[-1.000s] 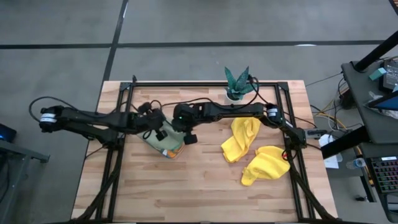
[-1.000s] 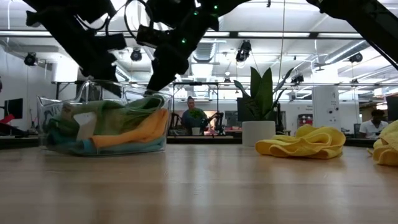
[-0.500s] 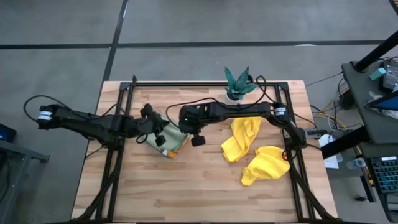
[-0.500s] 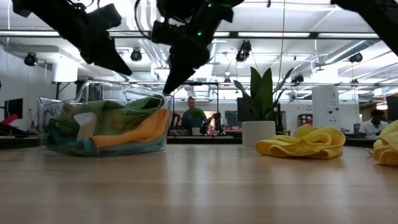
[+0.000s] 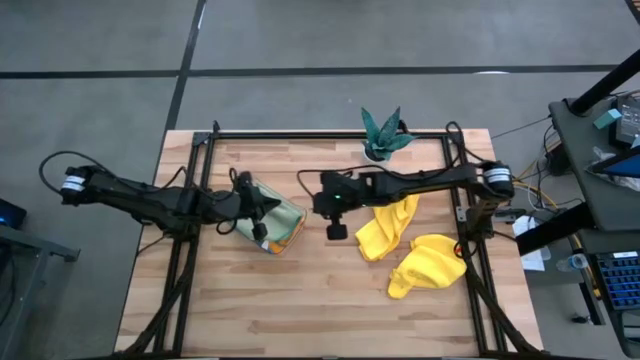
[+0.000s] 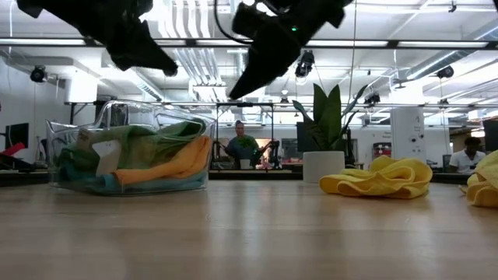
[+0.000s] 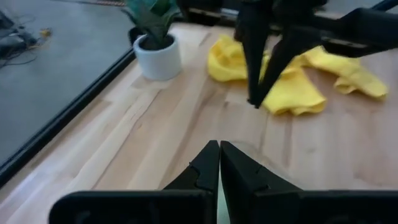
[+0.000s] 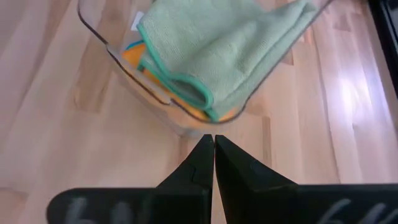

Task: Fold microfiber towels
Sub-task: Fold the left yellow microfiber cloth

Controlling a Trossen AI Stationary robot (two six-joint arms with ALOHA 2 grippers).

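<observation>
Right gripper [image 5: 336, 231] pinched shut, empty, hovering between clear tray [image 5: 296, 213] of folded towels and nearer crumpled yellow towel [image 5: 385, 225] just to its right; left gripper [image 5: 259, 212] also shut over tray, farther off.

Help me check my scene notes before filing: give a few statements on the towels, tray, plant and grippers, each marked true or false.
1. The pale green towel lies on top in the clear tray. True.
2. Both yellow towels are in the tray. False: they lie crumpled on the table.
3. The right gripper holds a yellow towel. False: it is shut on nothing, above the table.
4. The left gripper is shut. True.
5. The plant lies tipped over. False: it stands upright.
</observation>
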